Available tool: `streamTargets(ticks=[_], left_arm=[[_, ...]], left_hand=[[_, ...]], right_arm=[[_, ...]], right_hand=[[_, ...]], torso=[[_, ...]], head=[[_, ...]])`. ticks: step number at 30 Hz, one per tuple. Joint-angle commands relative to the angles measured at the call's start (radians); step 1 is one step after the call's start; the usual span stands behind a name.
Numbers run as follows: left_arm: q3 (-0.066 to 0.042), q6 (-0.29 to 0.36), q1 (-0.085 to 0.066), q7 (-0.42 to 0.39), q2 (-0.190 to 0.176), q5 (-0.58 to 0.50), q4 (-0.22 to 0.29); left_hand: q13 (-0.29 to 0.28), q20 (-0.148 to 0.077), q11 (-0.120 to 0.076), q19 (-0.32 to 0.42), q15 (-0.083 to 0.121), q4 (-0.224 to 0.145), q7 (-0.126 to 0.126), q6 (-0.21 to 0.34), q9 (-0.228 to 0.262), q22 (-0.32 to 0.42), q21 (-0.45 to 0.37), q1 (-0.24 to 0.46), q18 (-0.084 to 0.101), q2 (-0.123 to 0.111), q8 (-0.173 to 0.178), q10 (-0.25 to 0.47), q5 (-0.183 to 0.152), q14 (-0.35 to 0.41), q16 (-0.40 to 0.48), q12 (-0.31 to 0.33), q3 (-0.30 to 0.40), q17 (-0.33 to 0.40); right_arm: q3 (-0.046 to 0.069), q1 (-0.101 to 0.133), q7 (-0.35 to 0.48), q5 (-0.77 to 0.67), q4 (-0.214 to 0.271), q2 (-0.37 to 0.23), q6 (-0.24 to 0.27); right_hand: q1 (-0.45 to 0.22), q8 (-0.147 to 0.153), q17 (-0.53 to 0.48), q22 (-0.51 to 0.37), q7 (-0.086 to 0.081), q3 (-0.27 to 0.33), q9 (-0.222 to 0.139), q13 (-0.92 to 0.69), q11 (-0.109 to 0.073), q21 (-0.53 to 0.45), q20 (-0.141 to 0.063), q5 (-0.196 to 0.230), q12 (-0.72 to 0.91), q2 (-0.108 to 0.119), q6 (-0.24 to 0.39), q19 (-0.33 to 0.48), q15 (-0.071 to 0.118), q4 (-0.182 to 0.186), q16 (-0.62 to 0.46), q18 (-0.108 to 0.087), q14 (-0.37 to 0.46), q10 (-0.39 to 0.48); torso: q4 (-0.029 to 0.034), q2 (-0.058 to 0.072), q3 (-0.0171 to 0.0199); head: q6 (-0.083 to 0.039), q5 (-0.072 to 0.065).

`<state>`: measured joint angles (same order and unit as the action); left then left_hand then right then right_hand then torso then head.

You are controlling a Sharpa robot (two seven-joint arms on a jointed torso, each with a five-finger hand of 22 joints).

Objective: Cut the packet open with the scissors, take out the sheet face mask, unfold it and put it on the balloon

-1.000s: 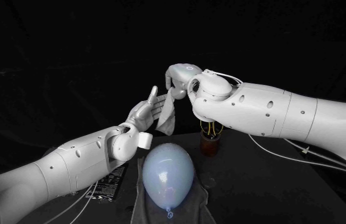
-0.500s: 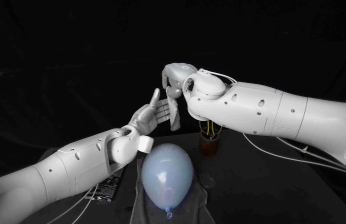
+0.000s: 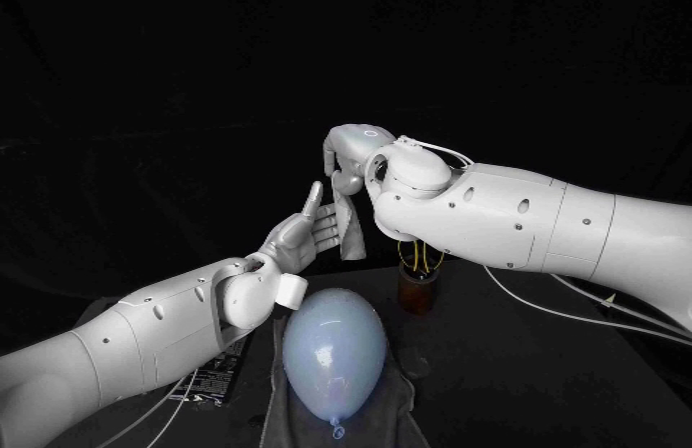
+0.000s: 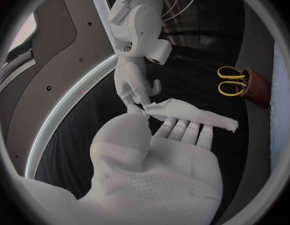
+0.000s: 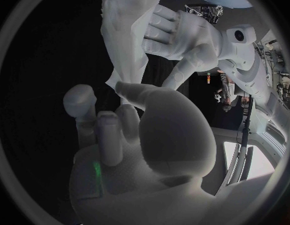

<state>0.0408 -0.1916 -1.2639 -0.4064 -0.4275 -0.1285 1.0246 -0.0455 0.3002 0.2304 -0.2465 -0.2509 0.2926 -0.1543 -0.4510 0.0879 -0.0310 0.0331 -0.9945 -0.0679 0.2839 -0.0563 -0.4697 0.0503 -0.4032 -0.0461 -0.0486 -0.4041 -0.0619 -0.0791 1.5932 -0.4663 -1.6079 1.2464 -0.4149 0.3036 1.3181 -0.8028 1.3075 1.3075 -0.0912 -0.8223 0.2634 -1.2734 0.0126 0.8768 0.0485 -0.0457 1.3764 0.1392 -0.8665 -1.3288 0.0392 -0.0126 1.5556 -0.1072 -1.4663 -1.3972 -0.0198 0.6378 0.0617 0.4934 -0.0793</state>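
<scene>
Pinched, with the right hand's fingertips, the upper end of the sheet face mask, the other fingers curled in close beside the pinch. Held the mask there as a narrow, crumpled strip, up in the air above the table. Pointed the right hand left, nearly level, back of the hand uppermost. Held the left hand's fingers straight and a little apart, gripping nothing, flat against the hanging strip, with the mask running across their tips. Had the thumb raised beside the mask's pinched end; could not tell whether it touched. Faced the left hand palm toward the right one, just below it. Found the balloon lower down, on its side on a dark grey cloth at the near middle of the table, well apart from the mask. Saw the packet, black with pale print, flat on the table beside the cloth and close against the left arm. Saw the scissors, yellow-handled, standing handles-up in a brown holder beyond the balloon, below the right arm.
</scene>
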Motion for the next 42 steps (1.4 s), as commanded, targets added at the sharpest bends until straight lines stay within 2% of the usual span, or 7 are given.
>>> streamTargets(ticks=[1, 11, 15, 20, 24, 36, 42], left_arm=[[-0.001, -0.022, 0.000, 0.008, 0.007, -0.018, -0.014], [-0.001, -0.031, 0.001, 0.007, 0.032, -0.022, -0.052], [-0.001, -0.049, 0.002, 0.000, 0.036, -0.022, -0.049], [-0.002, -0.093, 0.003, -0.004, 0.034, -0.020, -0.033], [-0.002, -0.129, 0.003, -0.001, 0.032, -0.015, -0.022], [-0.002, -0.208, 0.003, 0.027, 0.025, -0.009, 0.015], [-0.002, -0.250, 0.003, 0.055, 0.025, -0.003, 0.030]], left_hand=[[0.002, -0.001, -0.005, 0.010, -0.003, 0.001, -0.104, 0.014, -0.002, 0.001, -0.004, -0.008, 0.013, 0.005, 0.007, 0.015, -0.003, 0.014, 0.005, 0.007, -0.010, 0.002], [-0.003, -0.002, -0.033, -0.007, -0.008, 0.001, -0.080, -0.017, 0.007, -0.003, 0.003, -0.040, 0.012, -0.005, -0.004, -0.033, -0.003, -0.028, -0.008, -0.001, -0.032, -0.006], [-0.005, -0.002, -0.039, -0.013, -0.007, 0.002, -0.075, -0.039, 0.013, -0.004, 0.004, -0.032, 0.012, 0.007, -0.011, -0.060, -0.003, -0.049, -0.012, -0.004, -0.039, -0.010], [-0.005, -0.002, -0.035, -0.022, -0.001, 0.000, -0.077, -0.045, 0.015, -0.005, 0.006, -0.045, 0.012, -0.002, -0.014, -0.071, -0.003, -0.075, -0.018, -0.003, -0.046, -0.015], [-0.005, -0.002, -0.035, -0.024, 0.000, 0.000, -0.077, -0.048, 0.017, -0.005, 0.006, -0.058, 0.012, -0.019, -0.016, -0.079, -0.003, -0.079, -0.019, -0.002, -0.049, -0.016], [-0.007, -0.002, -0.016, -0.041, 0.018, 0.002, -0.093, -0.059, 0.022, -0.007, 0.009, -0.053, 0.011, -0.046, -0.022, -0.117, -0.003, -0.121, -0.028, -0.006, -0.036, -0.025], [-0.011, -0.004, 0.006, -0.083, 0.030, 0.003, -0.111, -0.052, 0.025, -0.011, 0.018, -0.039, 0.010, -0.087, -0.024, -0.181, -0.004, -0.207, -0.048, -0.010, 0.017, -0.041]], right_arm=[[0.005, 0.001, -0.025, -0.021, 0.003, 0.001, 0.006], [0.017, 0.003, -0.042, -0.010, -0.012, 0.017, -0.048], [0.017, 0.004, -0.046, 0.010, -0.042, 0.032, -0.094], [0.017, 0.005, -0.043, 0.048, -0.084, 0.050, -0.110], [0.017, 0.005, -0.035, 0.067, -0.105, 0.061, -0.114], [0.013, 0.005, -0.020, 0.107, -0.150, 0.087, -0.115], [0.009, 0.005, -0.023, 0.138, -0.181, 0.103, -0.107]], right_hand=[[-0.010, 0.000, 0.228, 0.106, -0.001, 0.001, -0.001, 0.002, 0.001, 0.005, 0.000, -0.005, 0.003, 0.003, -0.007, -0.009, 0.007, -0.007, 0.004, -0.012, -0.094, -0.007], [-0.021, 0.012, 0.205, 0.097, -0.004, 0.001, -0.011, 0.010, 0.004, -0.033, 0.001, -0.008, -0.008, 0.007, -0.008, 0.006, 0.005, -0.017, -0.003, -0.018, -0.087, 0.002], [-0.054, 0.026, 0.161, 0.077, -0.015, 0.057, -0.023, 0.070, 0.019, -0.116, 0.011, -0.062, -0.060, 0.032, 0.001, 0.047, -0.007, -0.025, -0.020, -0.028, -0.071, 0.053], [-0.119, 0.141, 0.115, 0.043, -0.055, 0.176, -0.083, 0.173, 0.051, -0.235, 0.044, -0.068, -0.139, 0.092, 0.085, 0.101, -0.036, 0.019, -0.037, -0.039, -0.047, 0.162], [-0.127, 0.190, 0.091, 0.023, -0.071, 0.241, -0.109, 0.216, 0.068, -0.300, 0.063, -0.107, -0.169, 0.113, 0.103, 0.123, -0.052, 0.047, -0.045, -0.049, -0.032, 0.214], [-0.112, 0.240, 0.004, -0.022, -0.086, 0.362, -0.134, 0.354, 0.085, -0.474, 0.084, -0.166, -0.259, 0.112, 0.120, 0.190, -0.070, 0.112, -0.074, -0.073, 0.024, 0.358], [-0.101, 0.246, -0.099, -0.037, -0.088, 0.472, -0.138, 0.490, 0.089, -0.514, 0.091, -0.261, -0.344, 0.101, 0.125, 0.208, -0.075, 0.173, -0.114, -0.074, 0.089, 0.478]], torso=[[-0.0002, 0.000, 0.0006], [-0.0009, -0.001, -0.0013], [0.0009, -0.001, -0.0022], [0.0014, 0.001, -0.0016], [0.0015, 0.001, -0.0015], [0.0014, 0.000, 0.0000], [0.0006, 0.001, 0.0002]], head=[[0.000, -0.002], [-0.005, -0.005], [-0.006, -0.007], [-0.008, -0.008], [-0.007, -0.009], [-0.007, -0.012], [-0.006, -0.014]])
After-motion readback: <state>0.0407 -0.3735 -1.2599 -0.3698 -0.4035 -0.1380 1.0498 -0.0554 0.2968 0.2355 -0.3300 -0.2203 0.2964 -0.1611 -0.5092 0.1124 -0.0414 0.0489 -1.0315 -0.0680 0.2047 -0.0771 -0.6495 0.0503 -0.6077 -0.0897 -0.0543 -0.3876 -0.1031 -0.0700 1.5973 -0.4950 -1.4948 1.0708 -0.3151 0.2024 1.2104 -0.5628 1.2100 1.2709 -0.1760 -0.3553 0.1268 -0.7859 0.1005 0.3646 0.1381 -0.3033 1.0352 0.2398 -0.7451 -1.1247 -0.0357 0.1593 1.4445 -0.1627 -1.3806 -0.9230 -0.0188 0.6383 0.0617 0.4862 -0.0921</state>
